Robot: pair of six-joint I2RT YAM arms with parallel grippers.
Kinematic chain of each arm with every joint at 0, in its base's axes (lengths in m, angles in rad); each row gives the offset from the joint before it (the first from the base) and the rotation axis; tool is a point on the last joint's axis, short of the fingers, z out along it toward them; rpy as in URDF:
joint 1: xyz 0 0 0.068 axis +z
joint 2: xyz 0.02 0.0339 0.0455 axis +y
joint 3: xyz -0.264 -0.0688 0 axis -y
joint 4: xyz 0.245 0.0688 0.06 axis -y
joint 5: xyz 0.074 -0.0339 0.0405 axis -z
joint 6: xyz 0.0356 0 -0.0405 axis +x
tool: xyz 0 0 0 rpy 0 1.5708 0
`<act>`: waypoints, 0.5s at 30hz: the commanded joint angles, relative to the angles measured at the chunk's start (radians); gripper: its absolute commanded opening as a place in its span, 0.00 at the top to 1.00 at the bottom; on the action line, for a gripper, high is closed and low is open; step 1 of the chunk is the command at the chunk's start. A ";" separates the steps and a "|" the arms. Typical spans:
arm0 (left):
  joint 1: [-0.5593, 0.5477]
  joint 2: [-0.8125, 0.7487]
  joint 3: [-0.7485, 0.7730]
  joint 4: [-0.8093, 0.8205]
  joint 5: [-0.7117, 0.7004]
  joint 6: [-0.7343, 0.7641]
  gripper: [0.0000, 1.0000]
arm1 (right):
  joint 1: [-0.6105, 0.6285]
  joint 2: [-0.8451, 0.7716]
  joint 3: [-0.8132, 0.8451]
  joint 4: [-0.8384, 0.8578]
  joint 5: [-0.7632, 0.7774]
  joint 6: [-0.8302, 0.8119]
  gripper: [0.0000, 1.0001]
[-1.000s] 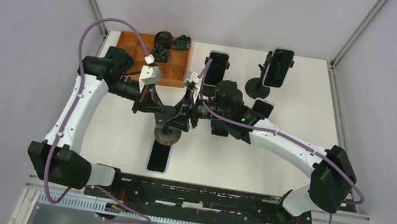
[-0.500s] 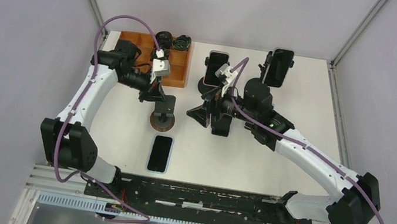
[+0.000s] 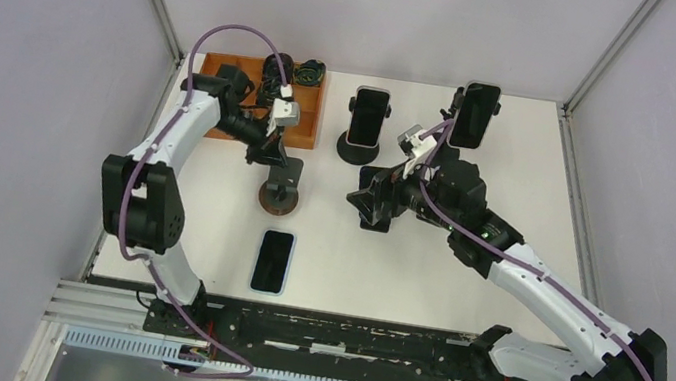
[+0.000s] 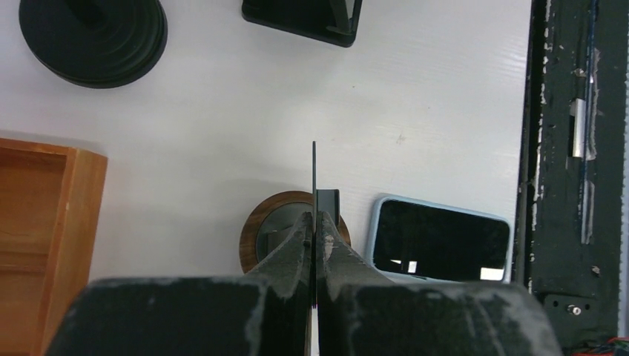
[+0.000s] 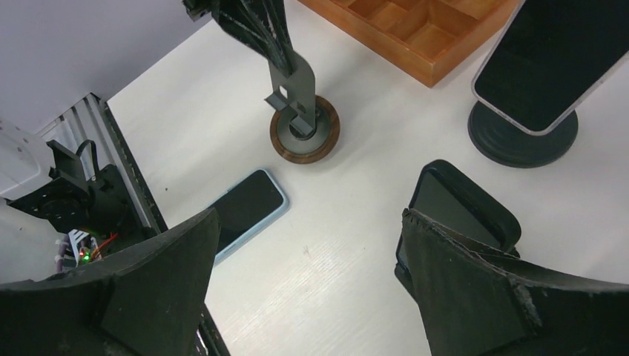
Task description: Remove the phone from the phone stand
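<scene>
The phone (image 3: 272,262) lies flat, screen up, by the tabletop's near edge, left of the middle and off the stand (image 3: 278,198), which sits just beyond it. The left gripper (image 4: 317,222) is pinched tight on the stand's thin upright. Mid-table to the right, the right gripper (image 5: 308,222) hangs spread wide with nothing in it, a black-cased phone (image 5: 456,200) just beside one finger. A tray (image 3: 305,117) sits at the far left corner. A white-edged phone (image 3: 369,114) and a dark phone (image 3: 476,115) stand propped along the far edge.

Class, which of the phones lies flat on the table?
The blue-edged phone nearest the arms' bases; the others are propped up.
</scene>
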 commanded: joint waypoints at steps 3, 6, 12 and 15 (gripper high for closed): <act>0.026 0.116 0.171 -0.089 0.095 0.205 0.98 | -0.011 -0.031 -0.046 -0.033 0.008 -0.017 0.02; 0.059 0.188 0.247 -0.155 0.139 0.274 0.98 | -0.017 -0.075 -0.120 0.021 -0.006 -0.025 0.02; 0.061 0.284 0.327 -0.227 0.063 0.344 0.98 | -0.037 -0.072 -0.137 0.010 0.035 -0.047 0.02; 0.065 0.303 0.333 -0.226 0.052 0.357 0.98 | -0.044 -0.035 -0.124 -0.024 0.041 -0.040 0.02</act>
